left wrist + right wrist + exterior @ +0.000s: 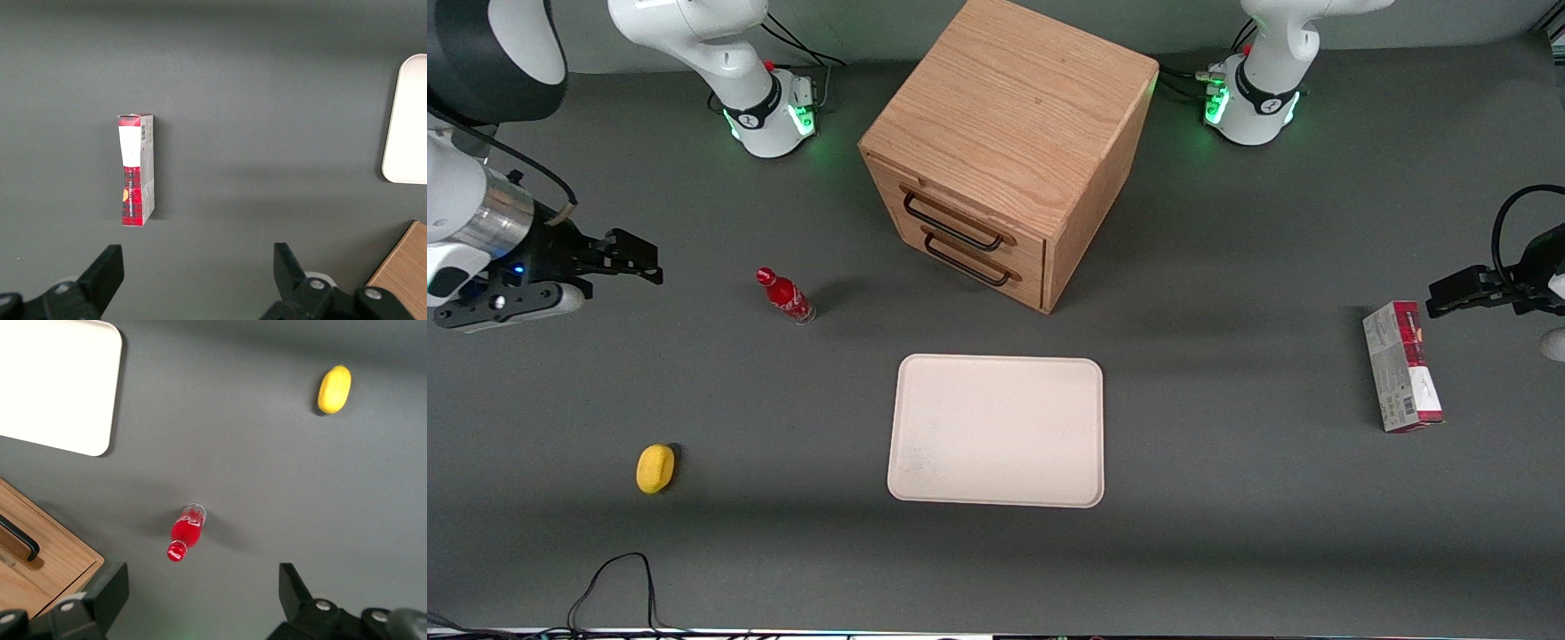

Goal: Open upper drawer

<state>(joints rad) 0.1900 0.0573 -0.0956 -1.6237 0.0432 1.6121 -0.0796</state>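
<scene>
Dark grey matting covers the table. Hovering at the working arm's end, the black two-finger gripper (636, 258) is released, fingers spread wide and holding nothing. Route it past the upright red plastic bottle (785, 297), which stands between it and the oak box cabinet (1009, 151). The upper drawer (960, 215) sits fully closed; hook its long black wire handle (951, 227), not the lower one, and pull straight out. Nearer the camera lie a yellow lemon-shaped object (655, 468) and a cream rectangular tray (998, 430); a red-and-white carton (1402, 366) lies toward the parked arm's end.
</scene>
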